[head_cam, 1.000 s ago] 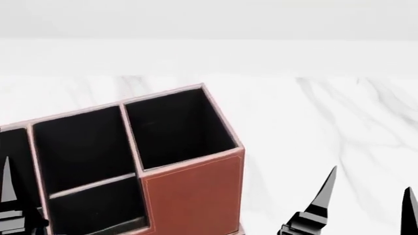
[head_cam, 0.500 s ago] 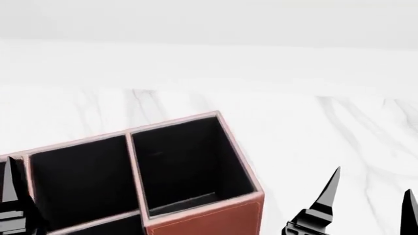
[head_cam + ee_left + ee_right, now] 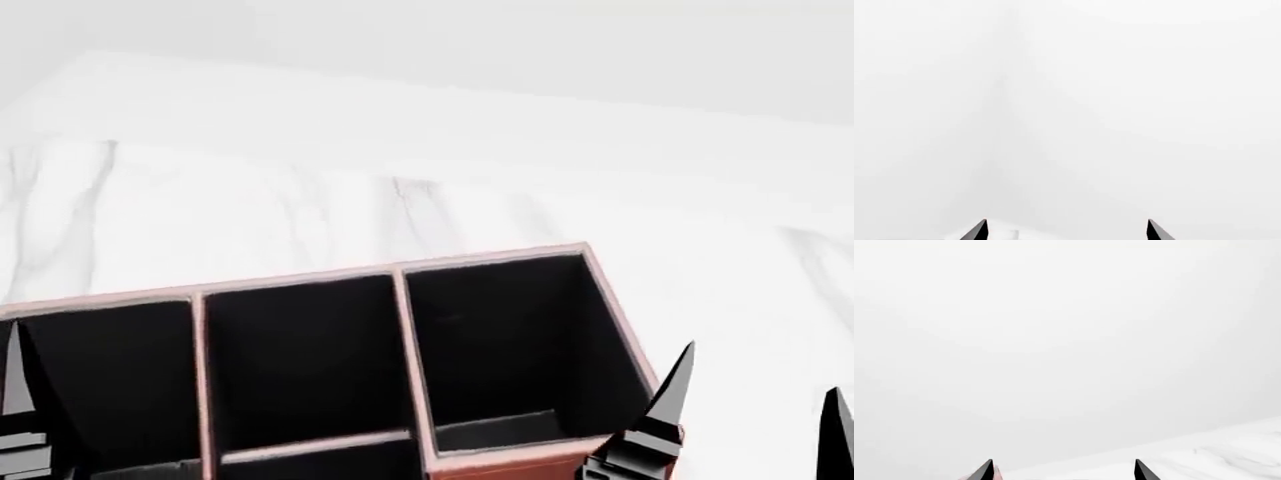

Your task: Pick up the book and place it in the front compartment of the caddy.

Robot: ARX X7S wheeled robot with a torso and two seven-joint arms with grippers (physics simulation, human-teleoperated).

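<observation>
Both grippers are spread and hold nothing: the right gripper (image 3: 754, 420) shows two black fingertips apart above the caddy's (image 3: 507, 258) right end, the left gripper (image 3: 1066, 230) likewise parted in its wrist view, pointing at blank white. On the white marble table (image 3: 267, 210), the reddish-brown caddy shows three black-lined cells in a back row and at least one more in front of the middle one. No view shows the book.

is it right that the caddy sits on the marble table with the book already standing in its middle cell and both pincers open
Not quite. The head view shows the caddy on the marble table, but its middle cell holds no book; only black lining shows, and no book appears in any view. The rest stands: the left pincer and right pincer are both open.
</observation>
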